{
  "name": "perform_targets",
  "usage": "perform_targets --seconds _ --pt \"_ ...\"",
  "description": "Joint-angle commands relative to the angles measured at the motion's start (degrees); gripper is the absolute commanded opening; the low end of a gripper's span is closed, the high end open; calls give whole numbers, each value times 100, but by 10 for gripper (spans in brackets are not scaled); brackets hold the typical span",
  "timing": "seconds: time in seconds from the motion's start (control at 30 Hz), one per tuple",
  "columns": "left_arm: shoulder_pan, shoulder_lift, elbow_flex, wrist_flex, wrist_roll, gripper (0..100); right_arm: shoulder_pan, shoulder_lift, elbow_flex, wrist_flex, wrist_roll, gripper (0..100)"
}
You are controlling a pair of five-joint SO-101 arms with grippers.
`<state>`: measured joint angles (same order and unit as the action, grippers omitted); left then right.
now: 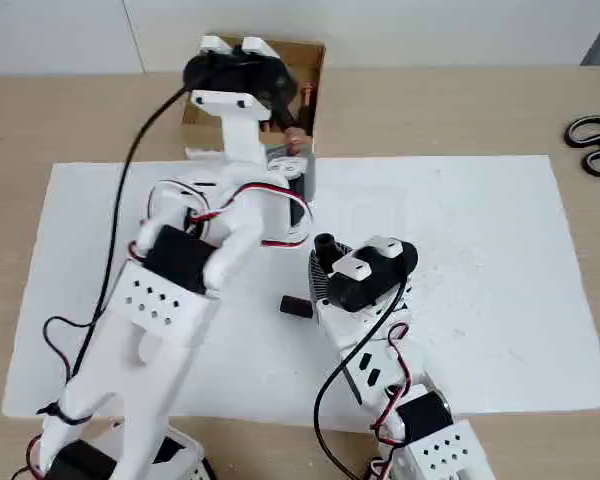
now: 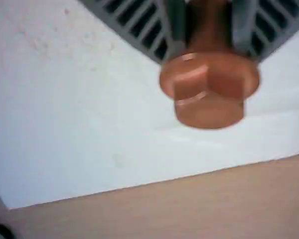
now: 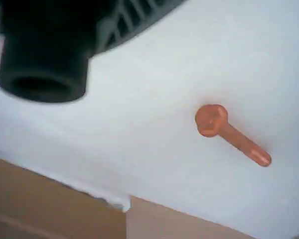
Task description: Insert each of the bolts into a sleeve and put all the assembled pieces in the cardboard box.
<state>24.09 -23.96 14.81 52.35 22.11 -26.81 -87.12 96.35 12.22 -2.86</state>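
Observation:
My left gripper [image 1: 296, 165] is shut on an orange bolt [image 2: 209, 89] at the far edge of the white mat [image 1: 460, 260], just in front of the cardboard box [image 1: 317, 62]. The bolt's hex head faces the left wrist camera, between grey fingers [image 2: 139, 20]. Near the middle of the mat, my right gripper [image 1: 326, 252] is shut on a black sleeve [image 3: 42, 59], held above the mat. A second black sleeve [image 1: 296, 306] lies loose on the mat beside the right arm. Another orange bolt [image 3: 231, 134] lies flat on the mat.
Something small and orange-brown [image 1: 306, 93] sits inside the box; I cannot tell what it is. Black-handled scissors [image 1: 595, 142] lie on the wooden table at the far right. The left arm stretches across the mat's left half.

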Motion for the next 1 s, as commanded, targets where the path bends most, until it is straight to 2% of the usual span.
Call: perform_targets --seconds 0.0,0.17,0.33,0.67,0.97 --pt "88 -211 365 -791 35 6 -40 -119 53 -4 -53 4" --pt "167 -325 892 -1248 18 6 -40 -119 53 -4 -53 4" --pt "229 -1143 1446 -1697 9 6 -31 -119 53 4 -53 4" --pt "273 -2541 3960 -3974 18 6 -48 -119 53 22 -53 4" --pt "273 -2760 4673 -4554 53 6 -48 -119 53 22 -53 4"
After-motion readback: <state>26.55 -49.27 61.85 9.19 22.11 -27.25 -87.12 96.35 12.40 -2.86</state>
